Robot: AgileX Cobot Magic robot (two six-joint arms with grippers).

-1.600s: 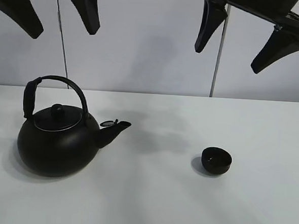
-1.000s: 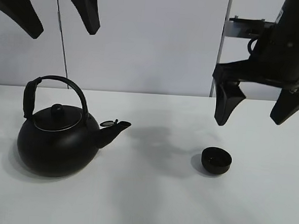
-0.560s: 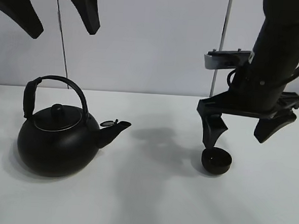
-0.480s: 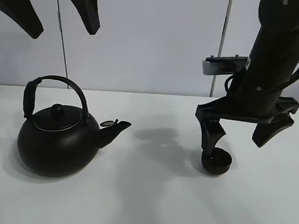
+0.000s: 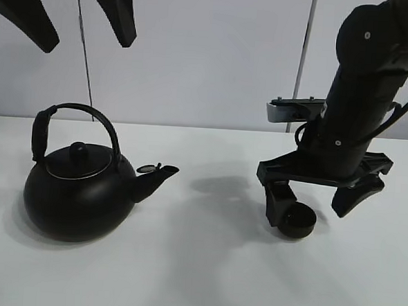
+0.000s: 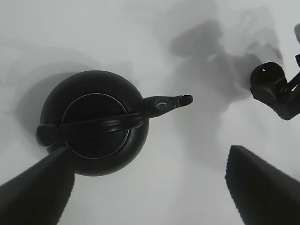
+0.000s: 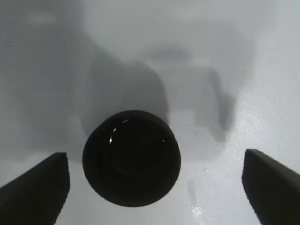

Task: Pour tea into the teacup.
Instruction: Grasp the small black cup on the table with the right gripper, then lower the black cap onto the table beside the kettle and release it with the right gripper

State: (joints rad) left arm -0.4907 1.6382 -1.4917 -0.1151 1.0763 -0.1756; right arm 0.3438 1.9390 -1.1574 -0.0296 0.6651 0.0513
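Note:
The teacup (image 5: 299,221) is a small low matte-black cup standing on the white table (image 5: 196,284) at the right. My right gripper (image 5: 316,205) is open and low over the table, with one finger on each side of the teacup and the left finger close against it. In the right wrist view the teacup (image 7: 131,157) sits between the open fingertips of the right gripper (image 7: 154,185). The big black kettle (image 5: 77,195) stands at the left, its spout pointing at the teacup. My left gripper (image 5: 87,43) hangs open high above the kettle (image 6: 93,122).
A thin pole (image 5: 301,62) stands behind the table at the right, and a thinner one (image 5: 82,48) at the left. The left wrist view shows the teacup (image 6: 268,80) and a right finger (image 6: 287,107) at its edge.
My right arm has come down from high above the table to straddle the teacup with its open fingers. The left arm, the kettle and the teacup have not moved.

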